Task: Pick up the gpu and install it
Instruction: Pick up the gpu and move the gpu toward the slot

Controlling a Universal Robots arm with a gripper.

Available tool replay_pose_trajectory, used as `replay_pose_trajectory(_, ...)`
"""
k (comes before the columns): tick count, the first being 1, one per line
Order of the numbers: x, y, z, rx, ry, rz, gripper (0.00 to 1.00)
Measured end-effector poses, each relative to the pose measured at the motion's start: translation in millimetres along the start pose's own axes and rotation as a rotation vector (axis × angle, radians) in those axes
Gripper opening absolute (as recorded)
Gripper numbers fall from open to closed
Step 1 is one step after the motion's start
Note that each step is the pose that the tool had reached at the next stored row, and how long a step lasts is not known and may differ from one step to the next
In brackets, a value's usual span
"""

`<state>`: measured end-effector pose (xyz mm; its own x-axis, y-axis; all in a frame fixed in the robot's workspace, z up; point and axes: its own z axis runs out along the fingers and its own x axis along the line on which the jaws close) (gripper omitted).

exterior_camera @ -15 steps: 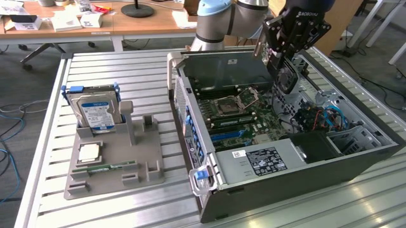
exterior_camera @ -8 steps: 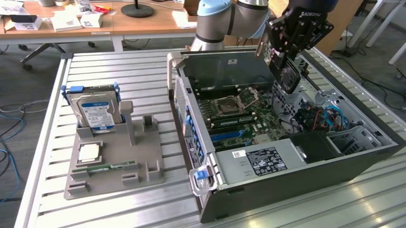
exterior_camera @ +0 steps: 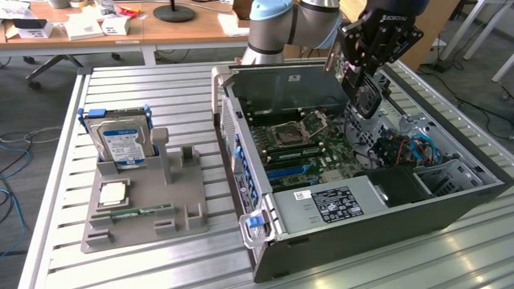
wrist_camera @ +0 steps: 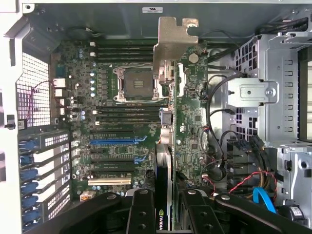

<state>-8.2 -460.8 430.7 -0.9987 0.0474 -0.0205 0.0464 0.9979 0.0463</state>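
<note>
We have the gripper (wrist_camera: 165, 217) clamped on the gpu (wrist_camera: 170, 58), which hangs in the upper right of the exterior view over the open computer case (exterior_camera: 401, 226) — picked up but not yet seated in the motherboard (wrist_camera: 122, 112) slots beyond.

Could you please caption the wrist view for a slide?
Black gripper holds the thin black gpu with pale metal bracket edge-on above green motherboard.

1. A robotics lab: a Universal Robots arm (exterior_camera: 309, 27) stands at a slatted aluminium worktop (exterior_camera: 144, 90).
2. An opened computer tower (exterior_camera: 401, 226) lies on it.
3. Wooden office desks (exterior_camera: 161, 30) and loose floor cables (exterior_camera: 14, 162) lie beyond.
</note>
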Motion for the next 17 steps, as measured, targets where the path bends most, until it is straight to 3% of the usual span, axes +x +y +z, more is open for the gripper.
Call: replay_pose_trajectory(17,-28.2,1.4,1.2,-0.0002,0.0,0.0,0.26)
